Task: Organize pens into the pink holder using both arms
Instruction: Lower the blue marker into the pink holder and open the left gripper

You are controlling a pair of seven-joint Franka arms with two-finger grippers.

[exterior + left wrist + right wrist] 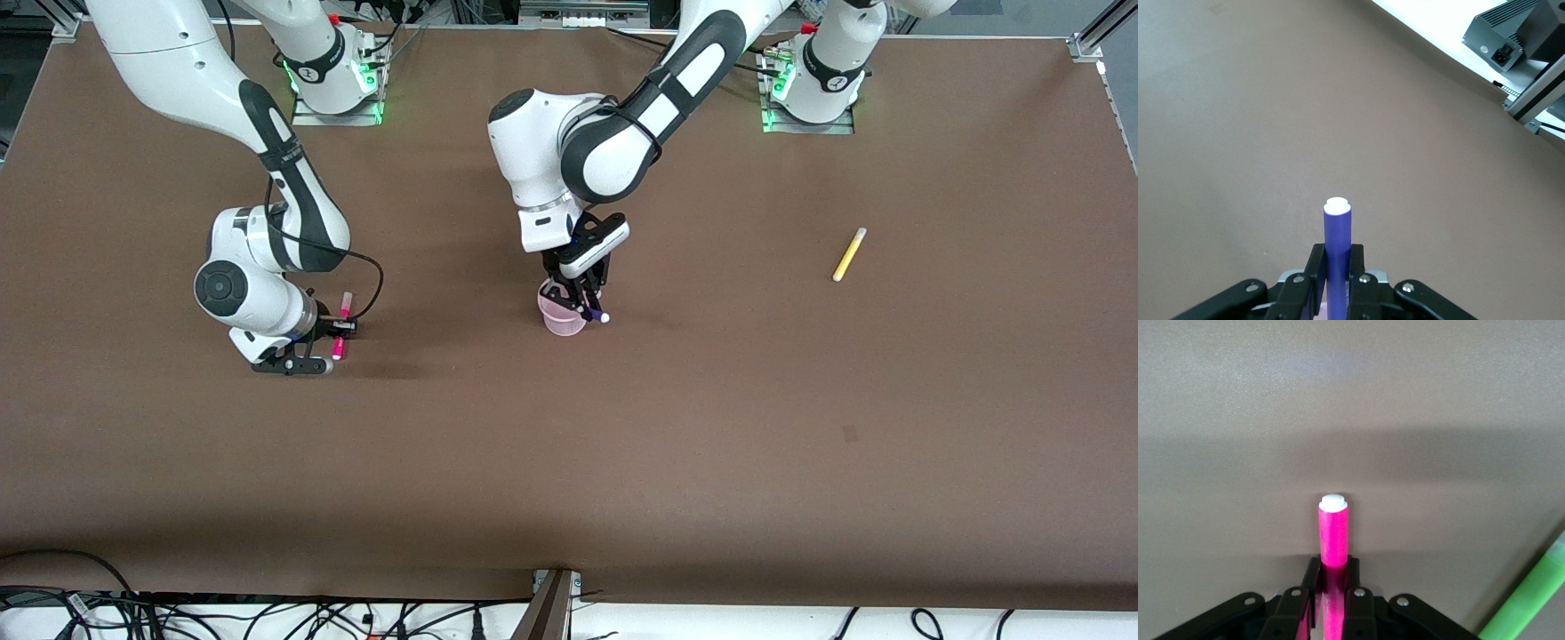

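My left gripper (582, 300) is shut on the dark purple pen (597, 314) and holds it tilted just over the pink holder (560, 320) in the middle of the table. In the left wrist view the purple pen (1337, 230) sticks out between the closed fingers of the gripper (1337, 263). My right gripper (340, 327) is shut on the magenta-pink pen (346, 305), low over the table toward the right arm's end. The right wrist view shows this pen (1333, 533) in the gripper (1333, 577), and the green pen (1528, 597) lying on the table close by. The yellow pen (849, 254) lies toward the left arm's end.
The brown table (711, 427) stretches wide toward the front camera. Cables lie along its front edge (267, 613). A grey box (1511, 37) stands off the table's edge in the left wrist view.
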